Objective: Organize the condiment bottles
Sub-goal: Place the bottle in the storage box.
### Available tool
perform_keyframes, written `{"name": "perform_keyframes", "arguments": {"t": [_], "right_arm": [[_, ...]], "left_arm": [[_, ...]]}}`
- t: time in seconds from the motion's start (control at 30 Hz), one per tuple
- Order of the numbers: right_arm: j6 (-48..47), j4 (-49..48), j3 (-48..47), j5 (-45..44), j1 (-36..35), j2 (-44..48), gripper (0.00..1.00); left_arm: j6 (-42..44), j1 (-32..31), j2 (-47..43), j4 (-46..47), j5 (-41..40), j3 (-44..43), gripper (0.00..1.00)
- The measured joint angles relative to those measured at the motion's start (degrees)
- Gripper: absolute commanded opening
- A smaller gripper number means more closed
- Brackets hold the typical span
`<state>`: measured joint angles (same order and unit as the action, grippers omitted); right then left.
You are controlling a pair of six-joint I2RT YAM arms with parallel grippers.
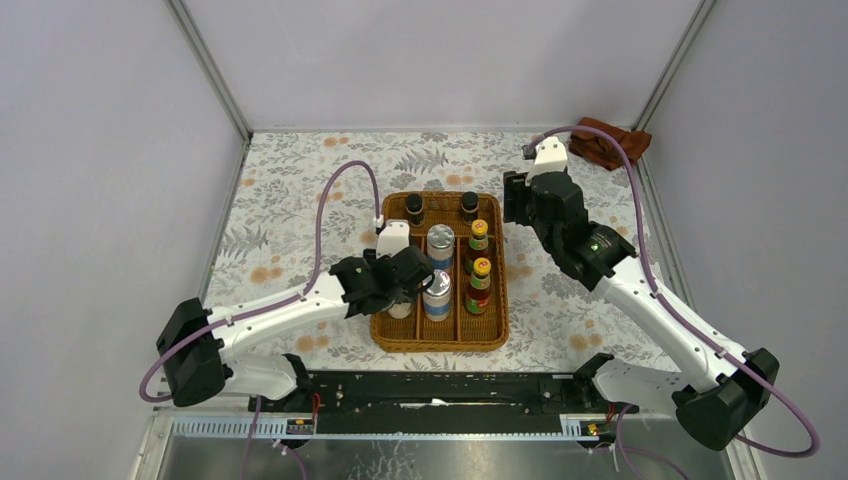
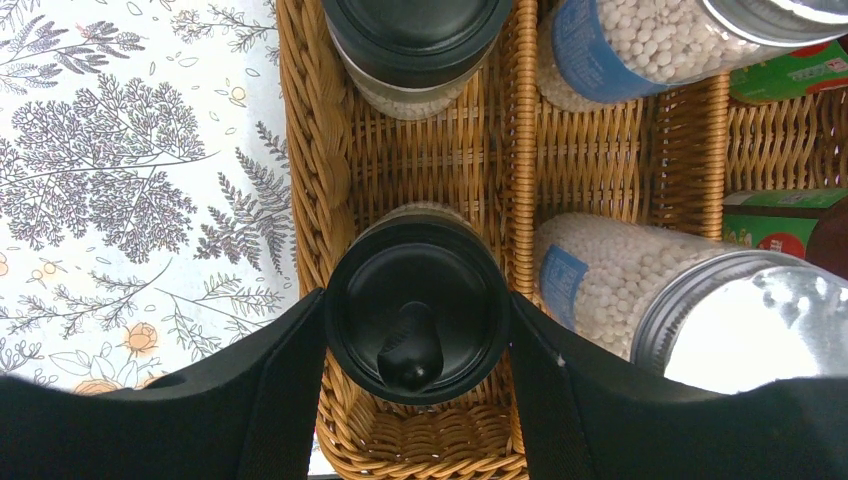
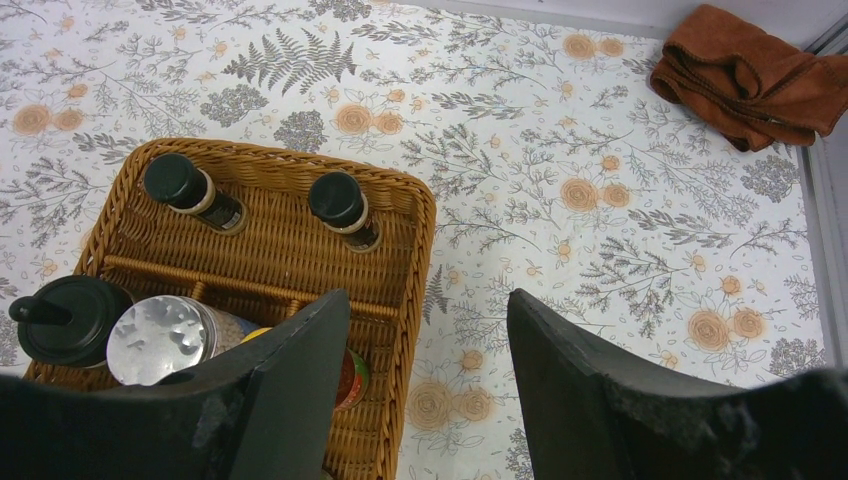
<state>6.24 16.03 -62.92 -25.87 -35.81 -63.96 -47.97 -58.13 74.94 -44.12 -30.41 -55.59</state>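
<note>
The left gripper [image 2: 418, 322] apparently clamped the black-lidded jar [image 2: 450, 280] inside the tray [image 2: 305, 150], release due next; the right gripper [image 3: 428, 315] hung parted.

The table [image 1: 290, 200] is covered in white sheeting printed with grey ferns and orange flowers. A wicker tray [image 1: 438, 344] sits mid-table, somewhat toward the near edge. A rust-brown cloth [image 1: 608, 142] lies crumpled in the far right corner.

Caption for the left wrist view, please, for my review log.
Left gripper clasps a black-lidded jar in the left compartment of the wicker tray, beside two silver-lidded shakers.
</note>
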Motion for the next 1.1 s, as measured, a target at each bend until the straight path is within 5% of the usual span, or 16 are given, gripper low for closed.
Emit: {"name": "perform_keyframes", "arguments": {"t": [0.57,0.93,1.1], "right_arm": [[-0.4,0.0,0.0,0.0,0.7,0.0,0.67],[-0.4,0.0,0.0,0.0,0.7,0.0,0.67],[-0.4,0.0,0.0,0.1,0.7,0.0,0.67]], "left_arm": [[0.8,0.0,2.3,1.4,-2.7,-0.7,0.0],[1.9,-0.1,4.6,0.3,-2.7,-2.7,0.39],[2.1,-0.3,4.0,-0.1,-2.0,-2.5,0.45]]}}
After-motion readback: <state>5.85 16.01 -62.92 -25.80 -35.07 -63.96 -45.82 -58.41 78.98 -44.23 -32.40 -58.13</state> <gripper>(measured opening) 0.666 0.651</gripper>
